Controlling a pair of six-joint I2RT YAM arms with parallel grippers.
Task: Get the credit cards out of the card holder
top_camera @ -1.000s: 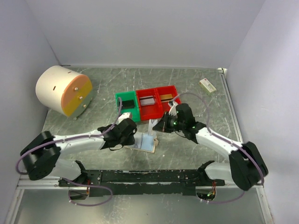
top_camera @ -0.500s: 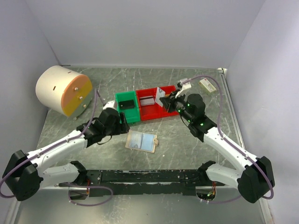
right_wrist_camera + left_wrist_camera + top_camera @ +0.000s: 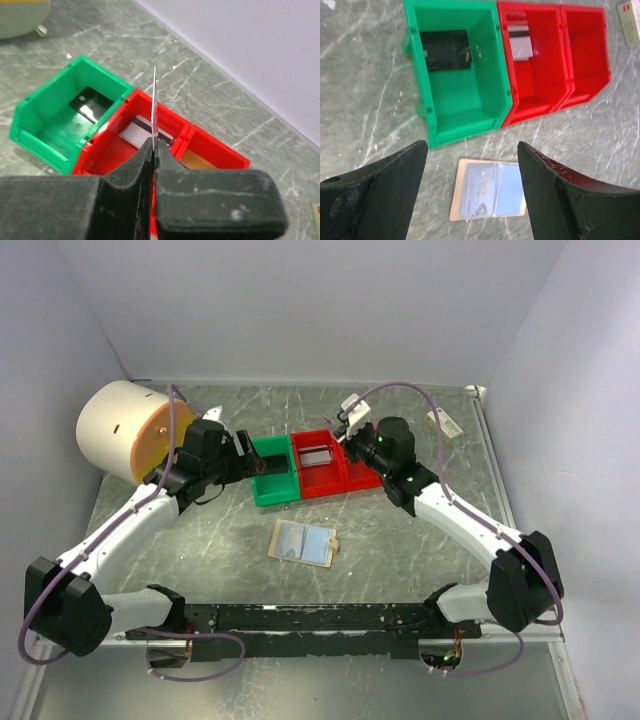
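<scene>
My left gripper (image 3: 470, 146): fingers spread wide, holding nothing, near the green plastic bin (image 3: 465, 100) where a dark rectangular card (image 3: 447, 50) lies flat. My right gripper (image 3: 154, 146): fingers pressed together, pinching a thin flat card (image 3: 154, 100) edge-on above the red plastic bins (image 3: 107, 150). A silver-grey card (image 3: 520, 45) lies in the middle red one. The flat tan folding card holder (image 3: 487, 196) lies open on the grey marbled table (image 3: 365, 100), apart from both grippers.

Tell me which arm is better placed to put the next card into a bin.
The right arm. Its jaws are shut on a credit card, held on edge above the red bins. The jaws of the left arm stand open and empty near the green bin, where a dark card already lies.
</scene>
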